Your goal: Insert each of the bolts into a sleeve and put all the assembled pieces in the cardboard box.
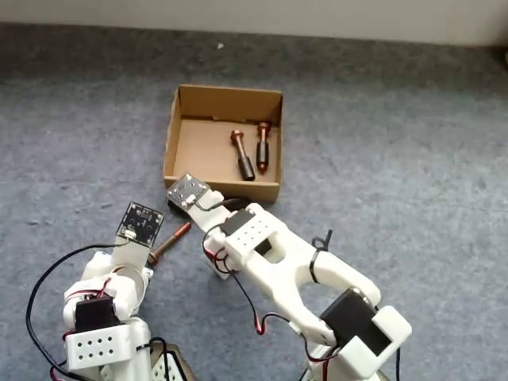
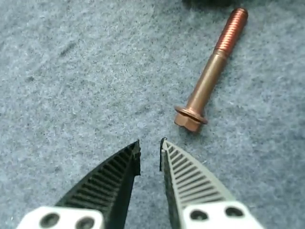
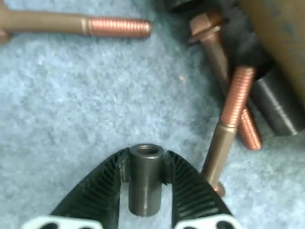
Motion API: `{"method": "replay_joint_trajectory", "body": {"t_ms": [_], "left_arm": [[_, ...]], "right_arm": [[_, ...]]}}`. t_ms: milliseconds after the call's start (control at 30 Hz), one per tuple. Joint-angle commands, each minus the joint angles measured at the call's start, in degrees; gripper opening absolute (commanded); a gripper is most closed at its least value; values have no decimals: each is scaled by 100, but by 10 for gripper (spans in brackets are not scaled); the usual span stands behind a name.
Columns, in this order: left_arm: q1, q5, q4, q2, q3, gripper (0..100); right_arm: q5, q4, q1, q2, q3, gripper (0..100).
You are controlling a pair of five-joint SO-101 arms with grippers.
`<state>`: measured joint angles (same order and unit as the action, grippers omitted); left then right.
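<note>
Found the grey worktop (image 1: 397, 159) carrying the cardboard box (image 1: 169, 143), open-topped, with two assembled pieces (image 1: 243, 155) lying side by side inside. Judged the task partly done, and the step in hand as mating another pair.

Saw the right gripper (image 3: 145, 160) low, just in front of the box's near wall, its fingers (image 3: 188, 191) clamped on a sleeve (image 3: 144, 186). Saw the left gripper (image 2: 150, 143) hovering close above the worktop, fingers (image 2: 114, 181) parted only a crack and holding nothing.

Spotted the loose bolt (image 2: 207, 81) lying flat just beyond the left fingertips, not touched, flanged hex head nearest them and threaded end pointing away. Noted a coppery shank, smooth near the head, threaded over the far third. Noted further bolts (image 3: 225, 133) crossed beside the box wall, with a spare sleeve (image 3: 279, 102) next to them.

Found the held sleeve short, dark and cylindrical, bore open at the exposed end.

Reckoned the next move called for widening the left fingers, taking the bolt by its shank, then lining thread with bore.
</note>
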<state>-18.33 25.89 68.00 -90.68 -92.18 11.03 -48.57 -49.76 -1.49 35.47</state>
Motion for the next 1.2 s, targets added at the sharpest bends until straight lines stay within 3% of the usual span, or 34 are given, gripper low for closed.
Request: {"method": "replay_joint_trajectory", "body": {"t_ms": [0,200,333,500,1167], "left_arm": [[-75,35,18,-31,22,88],[-75,26,18,-31,22,88],[-75,26,18,-31,22,88],[-75,26,18,-31,22,88],[-75,26,18,-31,22,88]], "right_arm": [[62,-268,-22,725,84,4],[62,-286,-66,1640,971,4],[62,-286,-224,1437,1279,13],[62,-303,-224,945,1279,102],[62,-840,-198,760,1270,107]]}}
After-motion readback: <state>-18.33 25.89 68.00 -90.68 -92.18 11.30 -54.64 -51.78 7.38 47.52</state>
